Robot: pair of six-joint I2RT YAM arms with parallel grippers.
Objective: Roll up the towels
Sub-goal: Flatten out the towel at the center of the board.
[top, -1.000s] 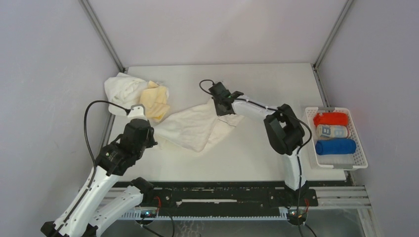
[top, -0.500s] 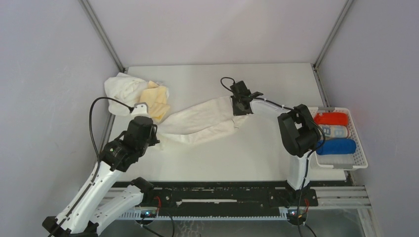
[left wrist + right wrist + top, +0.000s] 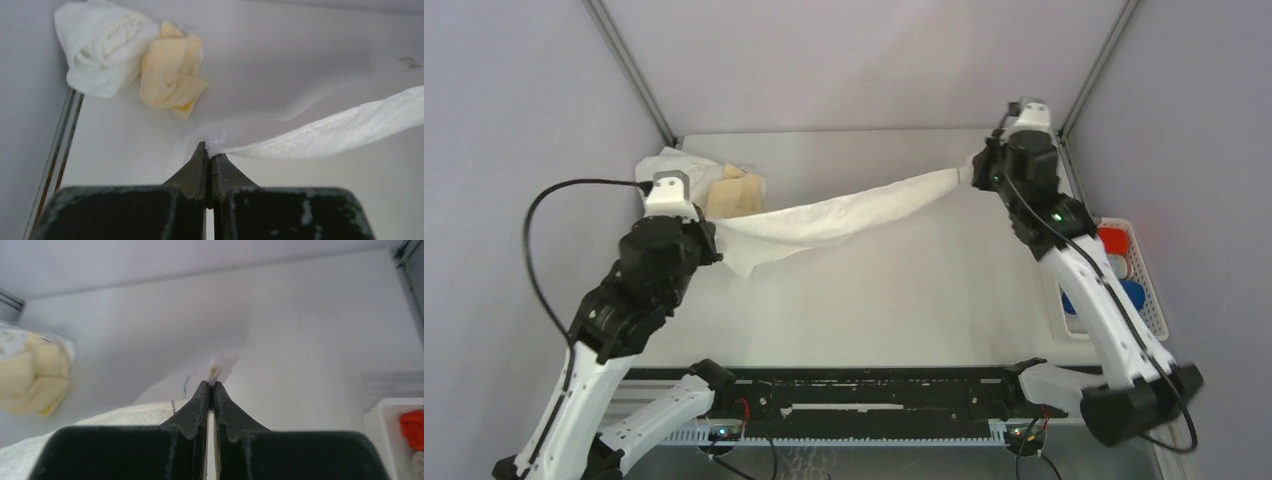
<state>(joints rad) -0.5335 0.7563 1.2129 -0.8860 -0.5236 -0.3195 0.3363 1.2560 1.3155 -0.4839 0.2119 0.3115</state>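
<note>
Across the middle of the frame, the cream towel [image 3: 844,213] hung stretched, left gripper [image 3: 209,150] and right gripper [image 3: 211,385] each clamped on an end.

A cream towel [image 3: 844,212] hangs stretched above the table [image 3: 904,300], and it sags a little in the middle. The left gripper [image 3: 714,237] holds its end near the left edge, and the right gripper [image 3: 976,172] holds the other end near the far right corner. At the far left corner a crumpled white towel [image 3: 669,168] touches a pale yellow towel [image 3: 734,192]. At the right edge a white basket [image 3: 1151,300] holds a red towel [image 3: 1114,238] and a blue towel [image 3: 1132,293], partly hidden by the right arm.
</note>
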